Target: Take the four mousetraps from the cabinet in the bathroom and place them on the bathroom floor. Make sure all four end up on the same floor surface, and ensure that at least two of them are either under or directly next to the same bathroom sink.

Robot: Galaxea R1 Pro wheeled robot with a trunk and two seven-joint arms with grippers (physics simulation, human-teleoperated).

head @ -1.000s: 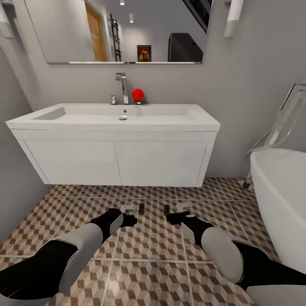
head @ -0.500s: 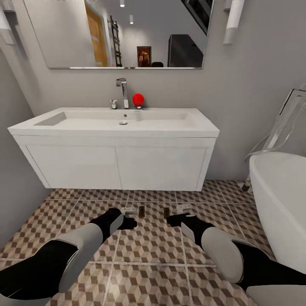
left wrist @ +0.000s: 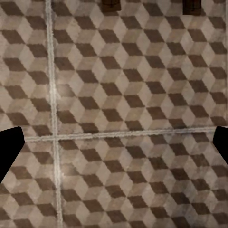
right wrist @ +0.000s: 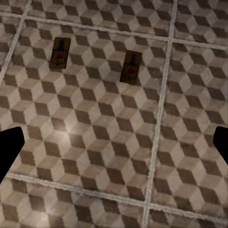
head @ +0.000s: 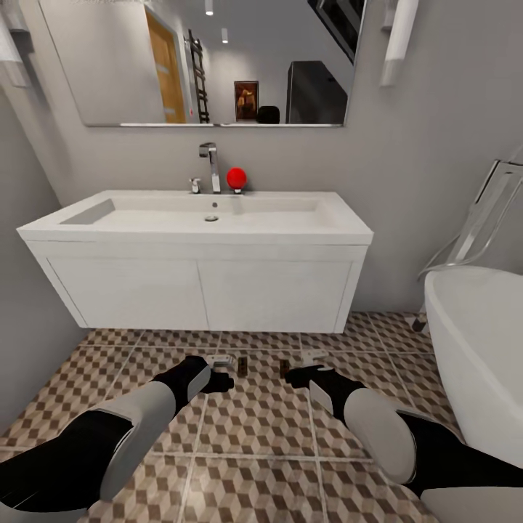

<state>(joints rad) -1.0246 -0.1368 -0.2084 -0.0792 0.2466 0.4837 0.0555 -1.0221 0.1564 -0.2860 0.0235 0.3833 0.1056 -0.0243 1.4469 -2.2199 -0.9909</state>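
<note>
Two mousetraps (head: 242, 365) (head: 285, 365) lie flat on the cube-patterned bathroom floor (head: 261, 421), side by side, just in front of the sink (head: 211, 218) on its white cupboard base. My left gripper (head: 221, 367) hovers low beside the left trap and my right gripper (head: 303, 363) beside the right one. The left wrist view has the left gripper (left wrist: 114, 147) open and empty, with both traps (left wrist: 110, 4) (left wrist: 191, 5) far ahead. In the right wrist view the right gripper (right wrist: 114, 147) is open over bare tile, the traps (right wrist: 60, 52) (right wrist: 131, 66) beyond it. The cabinet is out of view.
A white bathtub (head: 479, 349) stands close on the right, with a chrome bath tap (head: 483, 218) behind it. A grey wall (head: 22, 305) closes the left side. A chrome tap (head: 211, 165) and a red ball (head: 236, 177) sit on the sink's back edge, under a mirror (head: 211, 58).
The room in the picture has slid down a little, so the camera has moved. Both arms keep their places in the picture, while the two mousetraps have slid down a little towards them.
</note>
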